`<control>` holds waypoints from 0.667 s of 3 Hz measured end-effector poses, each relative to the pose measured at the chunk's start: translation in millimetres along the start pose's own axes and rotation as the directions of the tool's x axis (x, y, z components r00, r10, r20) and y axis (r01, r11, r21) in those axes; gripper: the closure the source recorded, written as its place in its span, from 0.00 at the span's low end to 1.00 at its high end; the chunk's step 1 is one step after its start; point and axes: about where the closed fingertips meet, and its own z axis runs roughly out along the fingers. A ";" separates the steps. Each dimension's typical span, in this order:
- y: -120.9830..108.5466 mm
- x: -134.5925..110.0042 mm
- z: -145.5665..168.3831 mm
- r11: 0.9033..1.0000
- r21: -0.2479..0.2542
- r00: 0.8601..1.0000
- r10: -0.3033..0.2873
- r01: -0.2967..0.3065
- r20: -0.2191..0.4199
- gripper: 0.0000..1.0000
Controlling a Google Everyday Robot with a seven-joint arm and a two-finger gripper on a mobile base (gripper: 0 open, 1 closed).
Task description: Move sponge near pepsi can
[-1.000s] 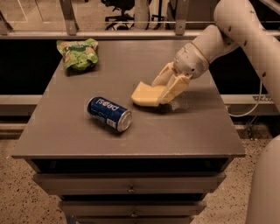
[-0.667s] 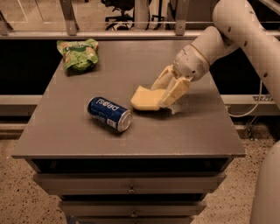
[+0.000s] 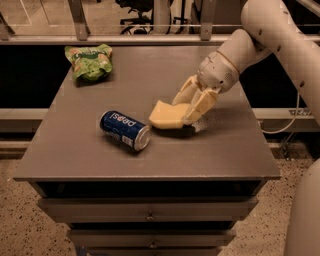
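The tool [image 3: 184, 111] is opening at the sponge [image 3: 166, 116], low over the table, just beside the toppled pepsi can [image 3: 124, 130].

Grey table [image 3: 75, 160], drawers [image 3: 150, 209] under its 6 o'clock edge. Crumpled green snack bag [image 3: 89, 62] lies at the top's 10 o'clock corner. Office chair [image 3: 137, 7] beyond, 12 o'clock.

Dim and warm-tinted, with a yellowish-brown cast throughout. Lit from above: a short dark shadow pooled directly under the sponge [image 3: 167, 115], itself at the opening pincer [image 3: 192, 107] right of centre over the surface [image 3: 150, 70]. Thin shadow hugging the underside of the pepsi can [image 3: 125, 130], small glint on its silver end. Pale sheen on the surface just right of the pincer. Brighter floor [image 3: 115, 15] beyond the rail [image 3: 125, 41], near-black band below it.
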 end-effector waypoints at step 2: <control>0.9 -0.2 0.8 1.000 -0.005 1.000 0.000 0.000 -0.001 0.17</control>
